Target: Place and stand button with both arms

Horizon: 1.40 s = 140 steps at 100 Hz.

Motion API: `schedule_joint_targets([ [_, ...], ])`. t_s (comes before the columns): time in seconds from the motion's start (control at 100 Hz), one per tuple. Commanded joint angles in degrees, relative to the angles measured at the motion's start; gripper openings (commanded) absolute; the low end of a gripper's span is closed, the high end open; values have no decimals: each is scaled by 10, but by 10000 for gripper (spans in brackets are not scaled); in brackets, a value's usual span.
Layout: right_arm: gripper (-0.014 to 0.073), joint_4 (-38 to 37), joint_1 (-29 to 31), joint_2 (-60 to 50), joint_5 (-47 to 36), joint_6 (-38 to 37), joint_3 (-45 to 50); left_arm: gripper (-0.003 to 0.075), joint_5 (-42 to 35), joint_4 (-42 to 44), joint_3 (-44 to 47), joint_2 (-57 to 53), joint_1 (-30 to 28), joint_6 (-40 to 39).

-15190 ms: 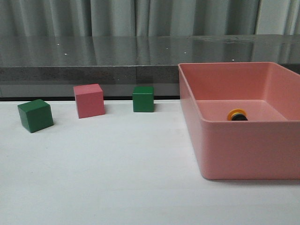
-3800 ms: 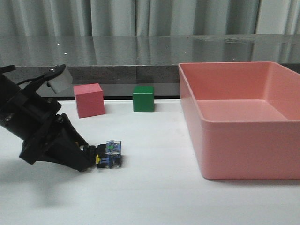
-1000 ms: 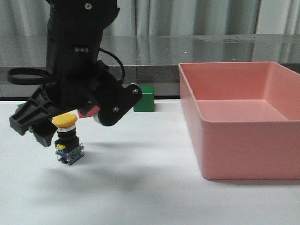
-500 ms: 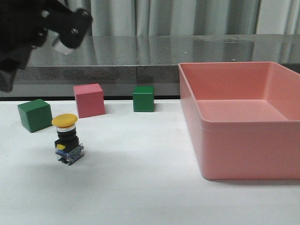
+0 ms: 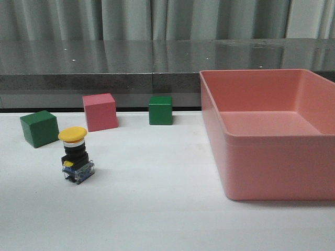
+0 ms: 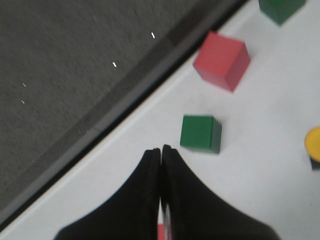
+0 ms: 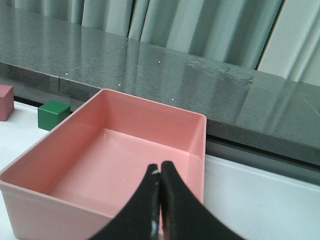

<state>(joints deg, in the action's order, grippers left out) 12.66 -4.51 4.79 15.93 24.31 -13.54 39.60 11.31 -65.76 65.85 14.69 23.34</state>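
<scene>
Front view, button [image 5: 76,157]: upright on the white desk [image 5: 157,209], yellow cap on top, black body, clear-blue base block touching the desk. Left-front area, nothing holding it.
Button in left wrist view: only a yellow sliver of the cap [image 6: 313,144] at the frame edge, rest cut off.
Near green cube [image 5: 39,128]: just behind and left of the button, apart from it.
Pink cube [image 5: 99,112]: behind the button, between the two green cubes.
Far green cube [image 5: 160,110]: further right along the back edge of the desk, near the pink bin.
Pink bin [image 5: 272,162]: right side of the desk, well apart from the button. Interior looks bare in front and right wrist views.
Left hand [image 6: 161,152]: fingers pressed together, holding nothing, raised over the desk near the green cube [image 6: 201,133]; pink cube [image 6: 222,60] beyond it. View is blurred, so height is hard to judge.
Right hand [image 7: 160,172]: fingers shut tip to tip, empty, hanging over the near wall of the bin [image 7: 80,210].
Backdrop: dark grey counter [image 5: 104,57] behind the desk, grey curtains [image 5: 157,18] above.
</scene>
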Motion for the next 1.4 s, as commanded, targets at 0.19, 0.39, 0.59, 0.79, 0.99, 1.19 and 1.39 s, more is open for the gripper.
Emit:
schedule_joint_targets([
  [0.19, -113, 3, 3, 7, -39, 0, -15, -19, -269, -98, 192, -176, -4, -7],
  [0.39, -113, 3, 3, 7, -39, 0, -15, -19, -370, -149, 338, -271, -4, -7],
  [0.59, -113, 3, 3, 7, -38, 0, -15, -19, -393, -163, 406, -304, -4, -7],
  [0.79, -113, 3, 3, 7, -37, 0, -15, -19, -388, -198, 409, -304, -4, -7],
  [0.99, -113, 3, 3, 7, -37, 0, -15, -19, -388, -207, 409, -304, -4, -7],
  [1.19, -113, 3, 3, 7, -36, 0, -15, -19, -388, -207, 409, -304, -4, -7],
  [1.39, -113, 3, 3, 7, -36, 0, -15, -19, -375, -214, 410, -304, -6, -7],
])
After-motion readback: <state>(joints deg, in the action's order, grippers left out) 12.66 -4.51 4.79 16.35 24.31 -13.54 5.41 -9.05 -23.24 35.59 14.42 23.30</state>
